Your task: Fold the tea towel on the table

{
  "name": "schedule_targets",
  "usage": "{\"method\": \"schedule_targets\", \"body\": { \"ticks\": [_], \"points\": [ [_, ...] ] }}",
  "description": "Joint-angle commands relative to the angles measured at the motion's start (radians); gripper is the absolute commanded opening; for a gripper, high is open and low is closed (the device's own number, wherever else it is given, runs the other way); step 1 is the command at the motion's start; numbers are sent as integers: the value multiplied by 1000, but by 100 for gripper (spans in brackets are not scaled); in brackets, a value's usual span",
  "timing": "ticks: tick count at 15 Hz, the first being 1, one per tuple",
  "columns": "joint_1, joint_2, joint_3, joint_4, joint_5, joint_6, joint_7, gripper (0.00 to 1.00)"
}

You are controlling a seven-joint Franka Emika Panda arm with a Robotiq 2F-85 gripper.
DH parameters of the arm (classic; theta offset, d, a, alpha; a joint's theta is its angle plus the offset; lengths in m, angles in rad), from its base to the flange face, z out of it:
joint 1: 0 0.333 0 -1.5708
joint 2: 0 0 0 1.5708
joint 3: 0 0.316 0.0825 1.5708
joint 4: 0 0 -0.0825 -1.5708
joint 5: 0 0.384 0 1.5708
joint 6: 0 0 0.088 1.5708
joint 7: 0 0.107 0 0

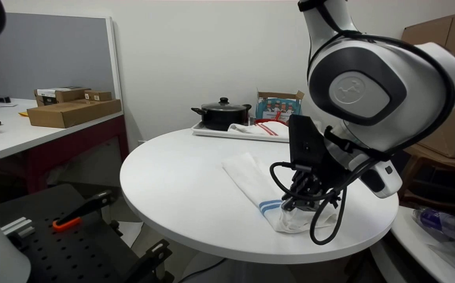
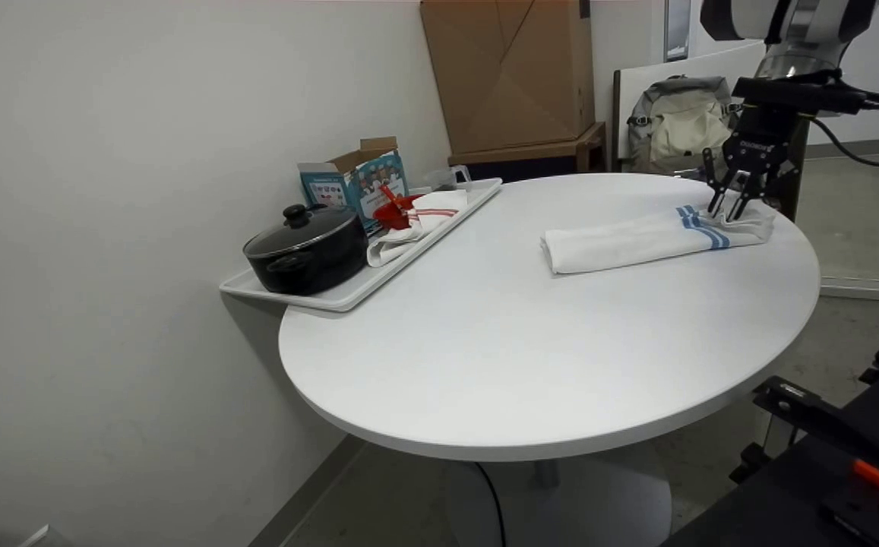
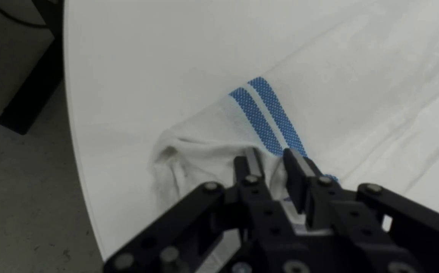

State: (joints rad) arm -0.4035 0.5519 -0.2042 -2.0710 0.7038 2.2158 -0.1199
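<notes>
My gripper [image 3: 271,154], standing parted, seems to straddle the rumpled end of the tea towel [image 2: 640,238], whose long axis runs away from me toward the tray [image 1: 239,136].

Soft-looking cloth tea towel [image 2: 614,245], smooth table [image 2: 523,357], matt cardboard box [image 2: 511,83]
</notes>
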Motion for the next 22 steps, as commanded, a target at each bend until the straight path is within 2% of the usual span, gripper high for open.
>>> {"method": "schedule_targets", "body": {
  "ticks": [1,7,12,16,22],
  "points": [
    [20,-10,3,5,-12,23,46,55],
    [72,-77,-4,-46,-52,116,71,99],
    [102,-167,-37,-103,-186,198,157,100],
    [95,-224,-43,-141,-285,225,186,100],
    [58,-222,-21,-149,-269,232,90,100]
  ]
}}
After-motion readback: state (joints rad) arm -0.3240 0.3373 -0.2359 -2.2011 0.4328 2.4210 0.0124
